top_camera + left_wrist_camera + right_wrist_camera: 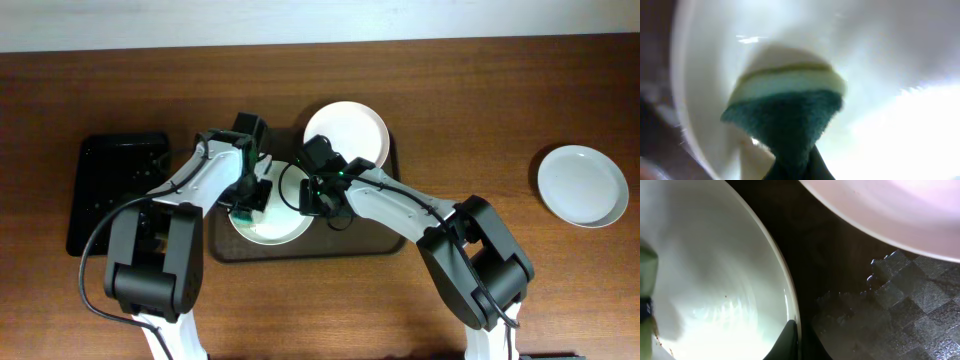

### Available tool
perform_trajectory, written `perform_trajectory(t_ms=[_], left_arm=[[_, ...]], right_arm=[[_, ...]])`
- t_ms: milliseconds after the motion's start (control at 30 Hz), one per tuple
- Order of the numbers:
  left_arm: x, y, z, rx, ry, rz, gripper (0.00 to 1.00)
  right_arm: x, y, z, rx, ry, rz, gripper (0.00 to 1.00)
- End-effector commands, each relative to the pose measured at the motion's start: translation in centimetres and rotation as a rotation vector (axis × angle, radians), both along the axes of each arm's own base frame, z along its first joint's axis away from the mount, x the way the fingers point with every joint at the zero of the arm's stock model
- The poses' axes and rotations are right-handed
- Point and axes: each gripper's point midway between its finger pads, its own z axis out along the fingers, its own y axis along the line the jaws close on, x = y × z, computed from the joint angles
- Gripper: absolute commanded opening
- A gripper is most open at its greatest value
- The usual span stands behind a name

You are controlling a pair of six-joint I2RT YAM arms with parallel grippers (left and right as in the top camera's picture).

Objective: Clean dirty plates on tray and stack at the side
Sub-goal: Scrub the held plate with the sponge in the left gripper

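While the left gripper (250,205) presses a green sponge (790,110) against the inside of the greenish plate (285,232), its fingers are clamped on the sponge's green side and squeeze it to a narrow neck, with the pale foam layer at the far end. That plate lies in the near-left part of the tray (375,245). The right gripper (318,197) sits at the plate's right rim, drawn almost together across it. One dark fingertip (786,337) rests just inside the rim; the other is lost against the dark tray floor. A few brown specks (655,336) cling near the plate's edge. A second plate (350,125) sits at the tray's back, just beside the first. A third plate (583,185) lies on the table (470,90) well off to the right, and a black tray (110,200) stands to the left.
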Motion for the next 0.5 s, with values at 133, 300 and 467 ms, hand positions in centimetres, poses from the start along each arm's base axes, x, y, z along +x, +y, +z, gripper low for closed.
perform_trajectory(t_ms=[133, 300, 467], left_arm=[[1.5, -3.2, -2.2, -0.175, -0.054, -0.177, 0.0], [4.3, -0.2, -3.8, -0.003, -0.226, 0.023, 0.01], [0.8, 5.8, -3.6, 0.313, -0.213, 0.431, 0.01]], right_arm=[[-0.4, -1.0, -1.5, -0.051, 0.023, 0.0, 0.04], [-0.3, -1.0, -1.5, -0.052, 0.023, 0.001, 0.04], [-0.3, -1.0, -1.5, -0.053, 0.021, 0.008, 0.04]])
